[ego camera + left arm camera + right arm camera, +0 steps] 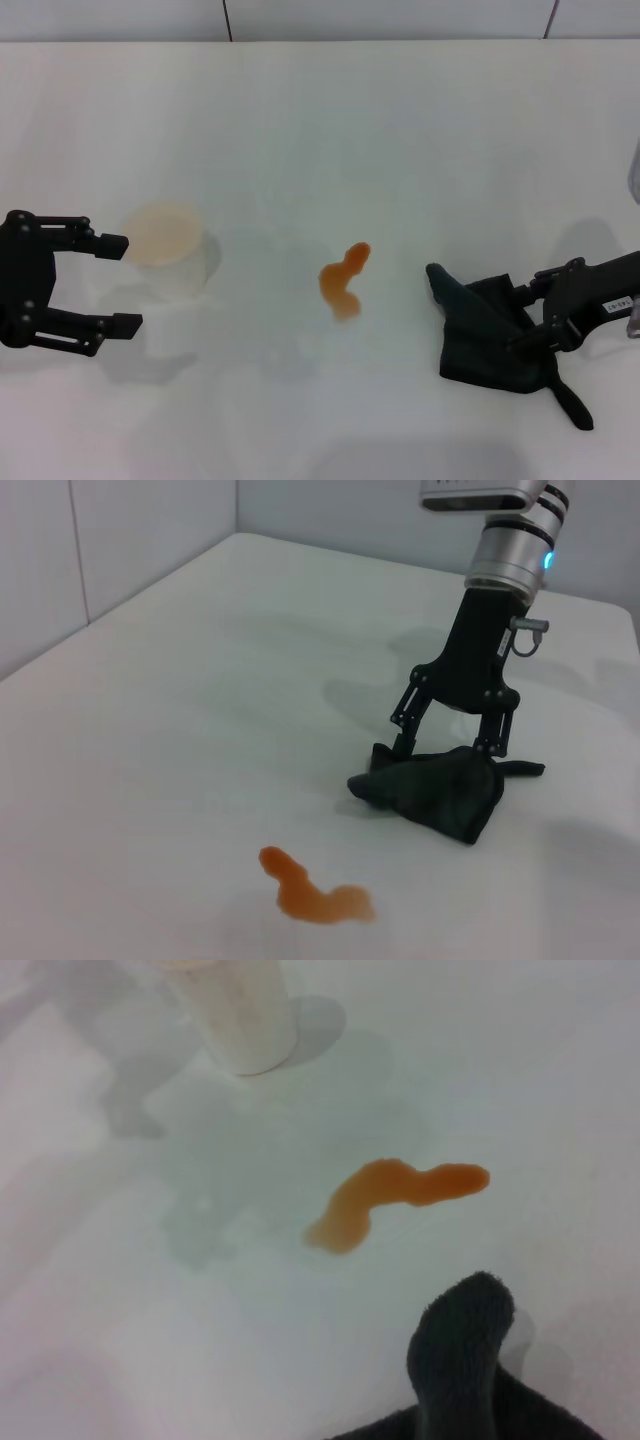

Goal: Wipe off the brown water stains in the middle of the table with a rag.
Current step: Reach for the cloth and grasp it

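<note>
The brown water stain [343, 280] is a wavy orange-brown blot in the middle of the white table [320, 120]. It also shows in the left wrist view [312, 892] and the right wrist view [390, 1195]. The dark rag [485, 330] lies flat on the table to the stain's right, its pointed tail toward the front. My right gripper [515, 316] stands over the rag with its fingers spread, tips down at the rag's edges; the left wrist view shows this gripper [450, 748] and the rag [435, 792]. A corner of the rag [460, 1360] shows in the right wrist view. My left gripper [132, 282] is open at the far left.
A white cup [170, 250] with an orange-tinted inside stands upright just right of the left gripper's fingertips, left of the stain. Its lower part shows in the right wrist view [240, 1010]. The table's far edge meets a wall.
</note>
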`<state>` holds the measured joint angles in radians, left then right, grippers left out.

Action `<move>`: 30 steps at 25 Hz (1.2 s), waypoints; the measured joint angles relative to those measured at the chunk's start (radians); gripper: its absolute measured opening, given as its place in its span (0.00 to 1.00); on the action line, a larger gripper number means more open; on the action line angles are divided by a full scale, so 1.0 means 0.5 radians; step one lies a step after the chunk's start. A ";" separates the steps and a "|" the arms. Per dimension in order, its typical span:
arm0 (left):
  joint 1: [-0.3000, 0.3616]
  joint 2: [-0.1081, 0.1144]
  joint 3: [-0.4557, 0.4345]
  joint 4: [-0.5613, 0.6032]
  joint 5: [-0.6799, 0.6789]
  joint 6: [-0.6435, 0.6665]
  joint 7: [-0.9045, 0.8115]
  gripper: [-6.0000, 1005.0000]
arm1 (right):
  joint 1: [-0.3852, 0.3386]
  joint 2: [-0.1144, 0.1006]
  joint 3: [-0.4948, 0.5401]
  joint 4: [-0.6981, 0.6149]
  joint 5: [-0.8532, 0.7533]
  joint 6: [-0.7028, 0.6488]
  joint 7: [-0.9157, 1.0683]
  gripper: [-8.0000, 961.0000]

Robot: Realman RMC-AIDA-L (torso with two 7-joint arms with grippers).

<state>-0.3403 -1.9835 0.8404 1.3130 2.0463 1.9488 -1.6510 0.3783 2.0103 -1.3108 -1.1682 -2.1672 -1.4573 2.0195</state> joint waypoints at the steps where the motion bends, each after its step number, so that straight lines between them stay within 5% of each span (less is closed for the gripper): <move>1: -0.002 0.000 0.000 0.000 0.002 -0.001 0.000 0.86 | 0.000 0.000 -0.014 0.000 0.004 0.014 0.000 0.86; 30: -0.003 0.000 0.000 0.000 0.020 -0.011 0.009 0.86 | 0.007 0.005 -0.222 -0.174 0.114 0.032 0.051 0.79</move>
<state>-0.3417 -1.9834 0.8406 1.3131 2.0562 1.9436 -1.6465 0.3820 2.0126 -1.4220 -1.2550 -2.1100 -1.4411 2.0449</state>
